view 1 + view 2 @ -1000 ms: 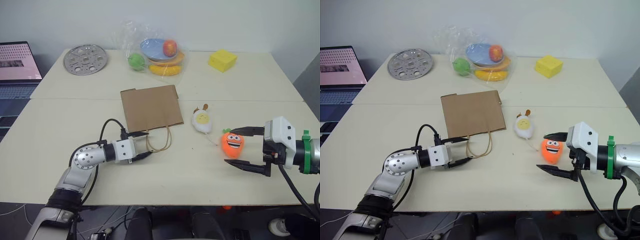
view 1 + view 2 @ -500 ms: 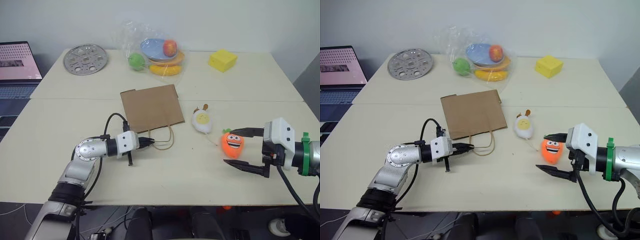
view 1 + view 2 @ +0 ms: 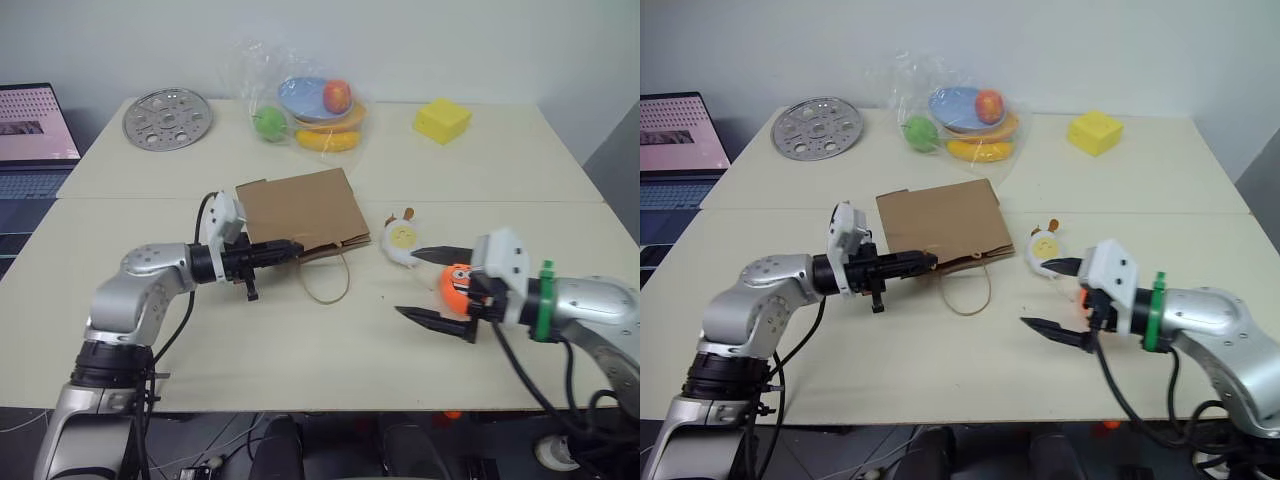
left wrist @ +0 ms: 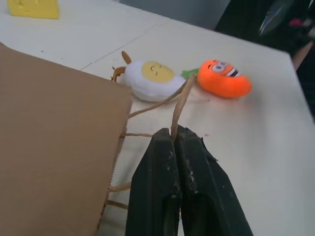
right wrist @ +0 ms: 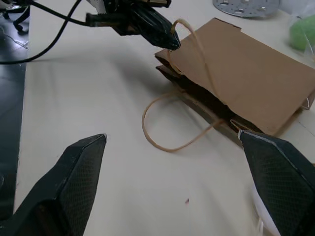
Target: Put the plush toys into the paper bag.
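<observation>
The paper bag (image 3: 300,212) is lying mid-table; the plush toys, egg (image 3: 402,241) and carrot (image 3: 457,287), are sitting at its four o'clock.

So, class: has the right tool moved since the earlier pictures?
Yes. The right tool has moved left, from around the carrot toy towards the paper bag.

2 head views look down over the table (image 3: 330,330); 2 close wrist views share the paper bag (image 5: 246,83).
</observation>
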`<state>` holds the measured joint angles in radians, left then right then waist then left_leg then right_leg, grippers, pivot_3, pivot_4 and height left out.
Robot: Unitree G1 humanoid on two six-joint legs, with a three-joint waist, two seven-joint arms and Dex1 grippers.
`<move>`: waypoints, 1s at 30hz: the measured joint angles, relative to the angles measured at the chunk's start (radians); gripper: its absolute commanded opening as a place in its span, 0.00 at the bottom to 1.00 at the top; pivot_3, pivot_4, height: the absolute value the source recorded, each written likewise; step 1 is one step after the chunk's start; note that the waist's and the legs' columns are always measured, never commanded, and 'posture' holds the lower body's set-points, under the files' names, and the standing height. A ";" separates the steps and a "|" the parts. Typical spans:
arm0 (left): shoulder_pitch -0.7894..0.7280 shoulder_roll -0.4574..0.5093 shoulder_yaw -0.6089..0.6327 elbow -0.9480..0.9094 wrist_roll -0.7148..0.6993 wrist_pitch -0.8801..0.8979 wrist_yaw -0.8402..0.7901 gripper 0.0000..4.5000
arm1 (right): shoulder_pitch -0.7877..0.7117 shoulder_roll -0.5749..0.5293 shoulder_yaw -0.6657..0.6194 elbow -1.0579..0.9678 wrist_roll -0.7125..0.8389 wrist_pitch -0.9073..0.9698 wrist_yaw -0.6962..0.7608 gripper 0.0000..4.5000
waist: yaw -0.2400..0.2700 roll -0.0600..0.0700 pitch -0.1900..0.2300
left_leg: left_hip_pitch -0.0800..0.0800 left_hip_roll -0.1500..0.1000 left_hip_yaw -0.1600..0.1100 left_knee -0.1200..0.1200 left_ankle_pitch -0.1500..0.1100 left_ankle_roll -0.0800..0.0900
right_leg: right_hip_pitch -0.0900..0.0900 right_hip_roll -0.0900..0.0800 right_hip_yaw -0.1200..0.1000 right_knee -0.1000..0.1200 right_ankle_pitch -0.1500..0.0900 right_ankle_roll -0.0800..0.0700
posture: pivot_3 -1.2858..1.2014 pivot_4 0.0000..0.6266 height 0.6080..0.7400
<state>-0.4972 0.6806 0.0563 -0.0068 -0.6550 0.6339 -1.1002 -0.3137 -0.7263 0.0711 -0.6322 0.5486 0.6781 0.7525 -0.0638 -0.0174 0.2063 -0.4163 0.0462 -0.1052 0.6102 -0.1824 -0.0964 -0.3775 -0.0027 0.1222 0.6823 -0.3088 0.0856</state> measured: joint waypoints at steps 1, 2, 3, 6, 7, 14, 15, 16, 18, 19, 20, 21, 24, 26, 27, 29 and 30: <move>-0.006 -0.001 0.003 -0.005 -0.014 0.021 0.006 0.00 | -0.021 0.024 0.025 0.015 -0.018 0.001 -0.014 0.87 | 0.000 0.000 0.000 | 0.000 0.000 -0.001 0.000 0.000 0.000 | 0.000 0.000 -0.001 0.000 0.000 0.000 | 0.52 0.24 1.00; -0.011 -0.007 0.017 -0.011 -0.031 0.054 0.031 0.00 | -0.061 0.069 0.073 0.049 -0.054 -0.003 -0.039 0.81 | 0.001 0.000 0.000 | 0.000 0.000 -0.001 0.000 0.000 0.000 | 0.000 0.000 -0.001 0.000 0.000 0.000 | 0.52 0.24 1.00; -0.022 -0.022 0.030 -0.014 -0.045 0.078 0.056 0.00 | -0.092 0.111 0.118 0.080 -0.089 -0.011 -0.058 0.72 | 0.001 0.000 0.000 | 0.000 0.000 -0.001 0.000 0.000 0.000 | 0.000 0.000 -0.002 0.000 0.000 0.000 | 0.52 0.24 1.00; -0.038 -0.040 0.050 -0.031 -0.080 0.130 0.103 0.00 | -0.128 0.183 0.215 0.145 -0.165 -0.032 -0.084 0.49 | 0.005 0.000 0.000 | -0.001 0.000 -0.002 0.000 0.000 0.000 | -0.001 0.000 -0.002 0.000 0.002 -0.003 | 0.52 0.24 1.00; -0.039 -0.041 0.060 -0.036 -0.092 0.148 0.117 0.00 | -0.143 0.215 0.239 0.178 -0.190 -0.042 -0.096 0.41 | 0.005 0.000 0.000 | -0.001 0.000 -0.002 -0.001 0.000 0.000 | -0.001 0.000 -0.002 0.000 0.002 -0.003 | 0.52 0.24 1.00; -0.043 -0.065 0.087 -0.091 -0.155 0.213 0.176 0.00 | -0.227 0.441 0.314 0.419 -0.335 -0.125 -0.203 0.00 | 0.007 0.000 0.000 | -0.001 0.000 -0.003 -0.001 0.000 0.000 | -0.001 0.000 -0.003 0.001 0.002 -0.004 | 0.52 0.24 1.00; -0.036 -0.061 0.087 -0.101 -0.155 0.212 0.176 0.00 | -0.230 0.467 0.313 0.452 -0.347 -0.128 -0.219 0.00 | 0.007 0.000 0.000 | -0.001 0.000 -0.003 -0.001 0.000 0.000 | -0.001 0.000 -0.003 0.001 0.002 -0.004 | 0.52 0.24 1.00; -0.032 -0.061 0.087 -0.106 -0.155 0.212 0.177 0.00 | -0.233 0.487 0.312 0.482 -0.361 -0.131 -0.232 0.00 | 0.007 0.000 0.000 | -0.001 0.000 -0.003 -0.001 0.000 0.000 | -0.001 0.000 -0.003 0.001 0.002 -0.004 | 0.52 0.24 1.00; -0.027 -0.062 0.089 -0.107 -0.157 0.214 0.185 0.00 | -0.246 0.529 0.313 0.544 -0.387 -0.144 -0.260 0.00 | 0.006 0.000 0.000 | -0.001 0.000 -0.003 -0.001 0.000 0.000 | -0.001 0.000 -0.003 0.001 0.002 -0.004 | 0.52 0.24 1.00; -0.027 -0.065 0.091 -0.107 -0.161 0.216 0.196 0.00 | -0.264 0.555 0.312 0.593 -0.413 -0.154 -0.285 0.00 | 0.006 0.000 0.000 | -0.001 0.000 -0.003 -0.001 0.000 0.000 | -0.002 0.000 -0.003 0.002 0.002 -0.004 | 0.52 0.24 1.00; -0.028 -0.071 0.098 -0.107 -0.171 0.222 0.206 0.00 | -0.283 0.583 0.313 0.653 -0.440 -0.174 -0.315 0.00 | 0.005 0.000 0.000 | -0.001 0.000 -0.003 -0.001 0.000 0.000 | -0.002 0.000 -0.003 0.002 0.002 -0.004 | 0.52 0.24 1.00; -0.029 -0.075 0.106 -0.107 -0.178 0.230 0.218 0.00 | -0.294 0.603 0.314 0.695 -0.459 -0.191 -0.336 0.00 | 0.005 0.000 0.000 | -0.001 0.000 -0.003 -0.001 0.000 0.000 | -0.002 0.000 -0.003 0.002 0.002 -0.004 | 0.52 0.24 1.00; -0.060 -0.089 0.138 -0.100 -0.214 0.259 0.261 0.00 | -0.327 0.670 0.313 0.857 -0.527 -0.274 -0.416 0.00 | 0.006 0.000 0.000 | -0.001 0.000 -0.003 -0.001 0.000 0.000 | -0.002 0.000 -0.004 0.002 0.002 -0.004 | 0.52 0.24 1.00; -0.088 -0.090 0.168 -0.099 -0.245 0.282 0.286 0.00 | -0.337 0.710 0.304 0.951 -0.557 -0.324 -0.469 0.00 | 0.005 0.000 0.000 | -0.001 0.000 -0.003 -0.001 0.000 -0.001 | -0.002 0.000 -0.004 0.002 0.002 -0.004 | 0.52 0.24 1.00; -0.098 -0.090 0.180 -0.099 -0.255 0.292 0.295 0.00 | -0.340 0.719 0.302 0.983 -0.567 -0.341 -0.480 0.00 | 0.005 0.000 0.000 | -0.002 0.000 -0.003 -0.002 0.000 -0.001 | -0.002 0.000 -0.004 0.002 0.002 -0.004 | 0.52 0.24 1.00; -0.110 -0.091 0.205 -0.093 -0.281 0.305 0.326 0.00 | -0.342 0.743 0.277 1.031 -0.567 -0.361 -0.503 0.00 | 0.004 0.000 0.000 | -0.001 0.000 -0.003 -0.002 0.000 -0.001 | -0.002 0.000 -0.004 0.002 0.002 -0.004 | 0.52 0.24 1.00; -0.123 -0.091 0.219 -0.081 -0.290 0.311 0.341 0.00 | -0.344 0.757 0.258 1.043 -0.565 -0.365 -0.517 0.00 | 0.004 0.000 0.000 | -0.001 0.000 -0.004 -0.003 0.000 -0.001 | -0.003 0.000 -0.004 0.003 0.002 -0.004 | 0.52 0.24 1.00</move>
<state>-0.6199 0.5896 0.2755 -0.0877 -0.9447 0.9447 -0.7592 -0.6580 0.0304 0.3291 0.4111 -0.0168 0.3134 0.2356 -0.0595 -0.0177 0.2063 -0.4176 0.0461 -0.1090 0.6077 -0.1823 -0.0970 -0.3802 -0.0030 0.1181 0.6851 -0.3066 0.0818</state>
